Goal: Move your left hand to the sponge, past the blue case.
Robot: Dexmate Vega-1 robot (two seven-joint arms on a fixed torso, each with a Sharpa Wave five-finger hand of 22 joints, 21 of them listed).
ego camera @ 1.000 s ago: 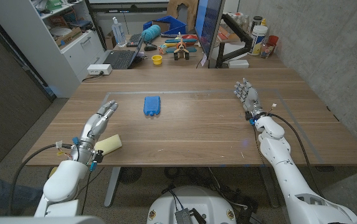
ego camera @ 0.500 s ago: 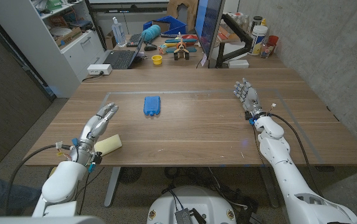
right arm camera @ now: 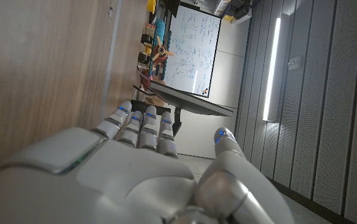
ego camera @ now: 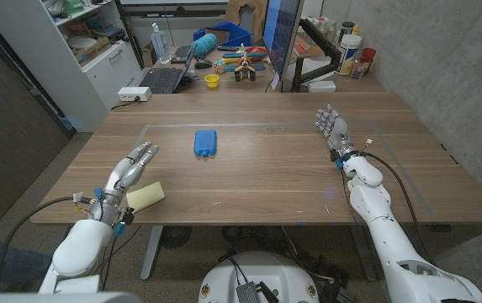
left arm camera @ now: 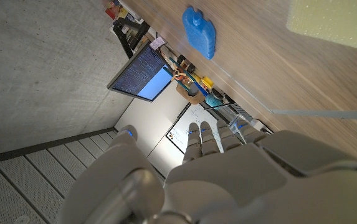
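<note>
Near the table's (ego camera: 266,168) front edge, just beside your left hand (ego camera: 131,168), lies the sponge (ego camera: 146,196), pale yellow; whether your wrist touches it you cannot tell from the head view. Your left hand's fingers are extended and slightly apart, holding nothing, pointing toward the table's far edge, left of the blue case (ego camera: 205,142), which sits well beyond the sponge toward the table's middle. From your left wrist view the sponge (left arm camera: 334,22) is cut off at the picture's corner. Well apart from the sponge, across the table, your right hand (ego camera: 333,130) has its fingers straight and empty.
</note>
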